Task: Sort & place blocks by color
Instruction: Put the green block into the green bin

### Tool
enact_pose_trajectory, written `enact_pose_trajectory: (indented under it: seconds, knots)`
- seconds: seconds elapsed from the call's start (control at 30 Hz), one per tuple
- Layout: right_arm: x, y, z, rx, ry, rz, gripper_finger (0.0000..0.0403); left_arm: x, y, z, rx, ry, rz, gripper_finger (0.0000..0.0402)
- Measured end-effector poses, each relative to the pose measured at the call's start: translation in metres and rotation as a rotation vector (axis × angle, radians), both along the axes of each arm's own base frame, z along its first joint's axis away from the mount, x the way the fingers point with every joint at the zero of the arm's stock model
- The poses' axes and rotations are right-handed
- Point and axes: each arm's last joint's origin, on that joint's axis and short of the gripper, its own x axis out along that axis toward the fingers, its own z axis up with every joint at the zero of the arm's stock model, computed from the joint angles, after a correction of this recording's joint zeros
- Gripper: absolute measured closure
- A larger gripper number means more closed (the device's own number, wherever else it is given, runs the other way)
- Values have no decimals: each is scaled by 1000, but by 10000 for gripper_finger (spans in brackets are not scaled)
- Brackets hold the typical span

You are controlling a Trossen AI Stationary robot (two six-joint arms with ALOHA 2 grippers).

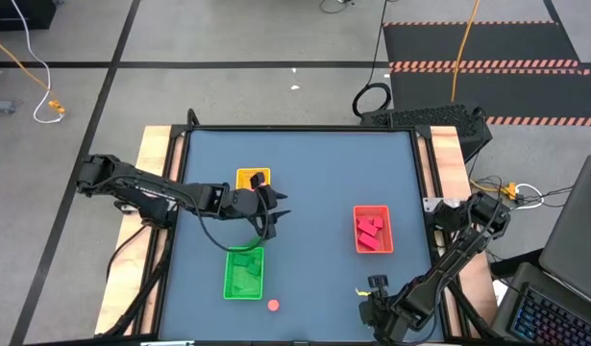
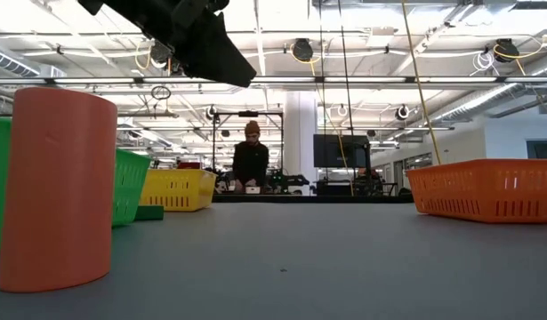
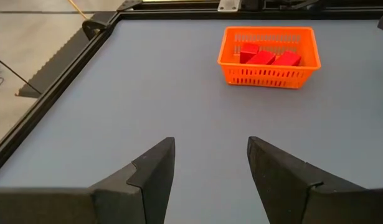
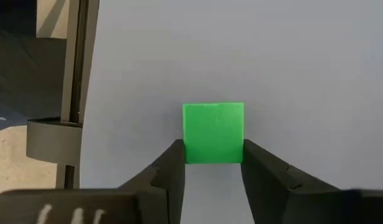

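Note:
My right gripper (image 4: 213, 155) is near the table's near edge, right of centre (image 1: 370, 288), shut on a green cube block (image 4: 213, 127). My left gripper (image 3: 211, 155) is open and holds nothing. It hovers over the table between the yellow tray and the green tray (image 1: 279, 213). A salmon round block (image 1: 274, 306) stands on its flat end near the near edge and looms large in the low view (image 2: 60, 187). Green blocks (image 1: 243, 277) lie in the green tray (image 1: 228, 273). Red blocks (image 3: 264, 57) lie in the red tray (image 1: 387, 231). My right gripper pinches the green cube between its two fingers (image 4: 172, 163), one on each side face at the end nearest the wrist (image 4: 213, 155). Most of the cube reaches out past the fingertips. Whether it rests on the table or is lifted, I cannot tell.
The yellow tray (image 1: 243, 176) sits left of centre toward the far side, with something small in it. The table has a raised black frame (image 4: 73, 74). Open table surface lies between the trays. A person (image 2: 251, 162) stands far beyond the table.

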Motion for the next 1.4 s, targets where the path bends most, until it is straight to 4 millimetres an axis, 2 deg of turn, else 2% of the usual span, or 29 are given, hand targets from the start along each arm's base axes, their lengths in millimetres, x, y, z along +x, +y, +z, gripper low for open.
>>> enact_pose_trajectory:
  seconds: [0.17,0.3,0.5,0.73,1.0,1.23,1.4]
  knots:
    - [0,0,0,-1,-1,-1,283,0,0,-1,-1,6,-1,197]
    - [0,0,0,-14,-13,9,264,0,0,-1,-2,6,0,197]
    - [4,-4,0,-65,-61,42,284,0,0,0,0,0,-2,197]
    - [23,-22,7,-250,-214,108,284,2,-1,5,-5,-54,-4,197]
    - [50,-62,34,-514,-394,102,284,3,-5,7,59,-66,-52,197]
    - [62,-104,70,-716,-510,-8,284,4,-35,21,282,-172,-251,197]
    - [70,-123,98,-747,-630,-68,284,-1,-52,22,446,-158,-307,197]
